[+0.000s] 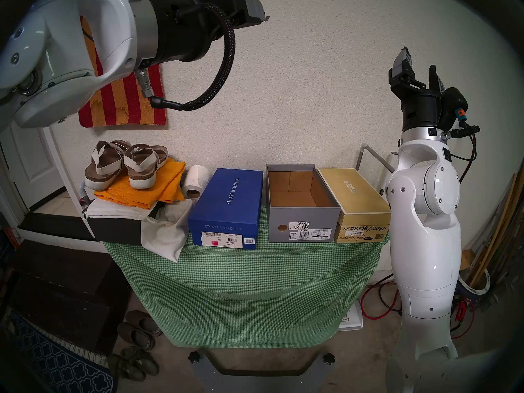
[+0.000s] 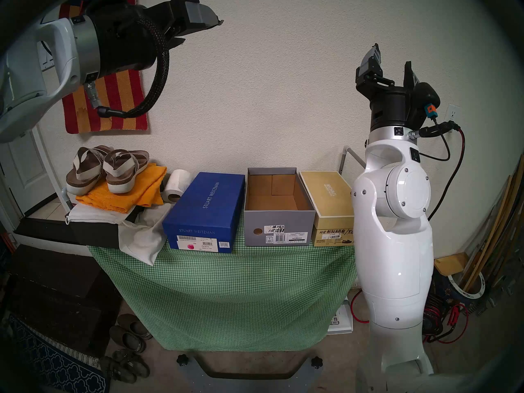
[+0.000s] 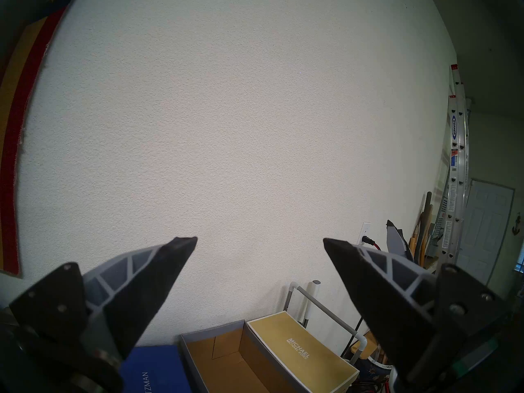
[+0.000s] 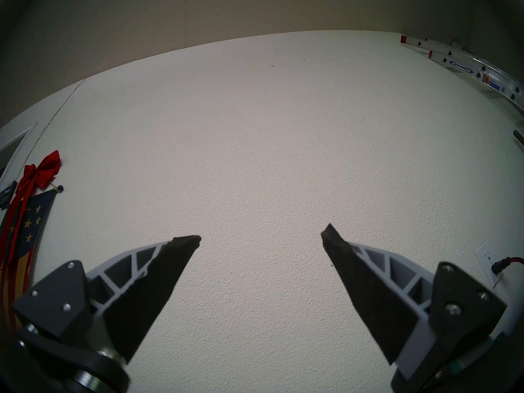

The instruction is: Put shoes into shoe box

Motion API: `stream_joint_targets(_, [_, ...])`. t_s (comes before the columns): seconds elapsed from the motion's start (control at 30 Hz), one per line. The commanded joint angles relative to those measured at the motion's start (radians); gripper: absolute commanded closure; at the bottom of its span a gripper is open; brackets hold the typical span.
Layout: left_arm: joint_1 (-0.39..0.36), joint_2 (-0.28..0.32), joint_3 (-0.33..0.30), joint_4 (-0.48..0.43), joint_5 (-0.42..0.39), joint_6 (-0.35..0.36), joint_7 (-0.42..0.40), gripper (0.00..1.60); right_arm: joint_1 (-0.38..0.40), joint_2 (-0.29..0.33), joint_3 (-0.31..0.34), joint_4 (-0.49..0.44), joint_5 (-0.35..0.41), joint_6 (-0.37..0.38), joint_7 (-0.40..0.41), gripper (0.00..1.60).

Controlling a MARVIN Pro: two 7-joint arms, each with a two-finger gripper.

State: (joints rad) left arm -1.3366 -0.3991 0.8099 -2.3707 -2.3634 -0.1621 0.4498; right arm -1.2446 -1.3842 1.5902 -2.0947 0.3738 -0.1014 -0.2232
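**On the green-check table: sandals not yet in the grey box**

On the floor just in front of the table [image 1: 255, 284], left of its draped green-checked cloth, lie dark slippers [image 1: 140, 330] and olive clogs [image 1: 133, 364]; a patterned blue rug [image 1: 54, 364] sits further left. Red cable coils [image 1: 380, 298] lie on the floor right of the table.

At the table's front edge, three boxes stand side by side: the blue box [image 1: 226, 205], lid on; the grey shoe box [image 1: 303, 202], open, brown inside showing and empty; the gold-tan box [image 1: 357, 205], lid on, touching the grey one's right wall. Left of the blue box a white cloth bag [image 1: 161, 230] hangs over the table's edge, beside a black box [image 1: 119, 230].

On that black box's top, an orange cloth [image 1: 153, 191] carries the shoes [image 1: 124, 165], upright, heels toward the camera, well apart from the shoe box. A paper roll [image 1: 194, 181] lies behind the blue box's left corner.

Behind the table: a textured white wall, a red-and-yellow striped hanging [image 1: 124, 100] at left, a ladder [image 3: 456, 162] at right.

Left gripper [image 3: 260, 239] is high above the table, fingers spread, nothing between. Right gripper [image 4: 261, 238] is raised right of the table, likewise spread and empty.
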Motion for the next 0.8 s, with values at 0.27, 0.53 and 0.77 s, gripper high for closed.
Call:
stream_joint_targets(0.27, [-0.028,-0.015,0.005,0.008,0.012,0.064,0.023,0.00,0.000,0.000,0.000,0.000,0.000,0.000,0.000,0.00])
stream_joint_targets(0.53, [-0.060,-0.035,0.009,0.021,0.038,0.161,0.050,0.00,0.000,0.000,0.001,0.000,0.000,0.000,0.000,0.00])
stream_joint_targets(0.77, [-0.098,-0.074,0.004,0.037,0.042,0.275,0.096,0.00,0.000,0.000,0.001,0.000,0.000,0.000,0.000,0.00])
